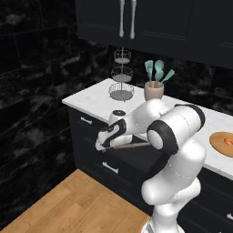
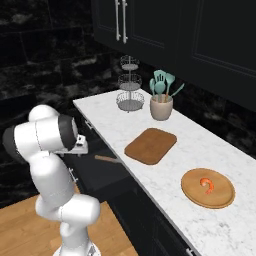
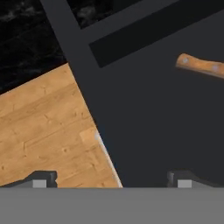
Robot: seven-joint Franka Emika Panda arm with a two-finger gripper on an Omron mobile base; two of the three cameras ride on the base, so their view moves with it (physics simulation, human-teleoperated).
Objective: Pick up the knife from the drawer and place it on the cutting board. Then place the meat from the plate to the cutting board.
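The knife [image 3: 202, 65] lies inside the open drawer [image 3: 148, 131], its wooden handle at the upper right of the hand view. The gripper [image 3: 111, 179] hangs above the drawer's front edge, fingers wide apart and holding nothing. On the counter, the cutting board [image 2: 150, 145] sits near the plate [image 2: 208, 188] with the meat [image 2: 207, 185].

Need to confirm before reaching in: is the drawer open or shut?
Open. The drawer stands out from the cabinet front, and the knife lies on its dark floor.
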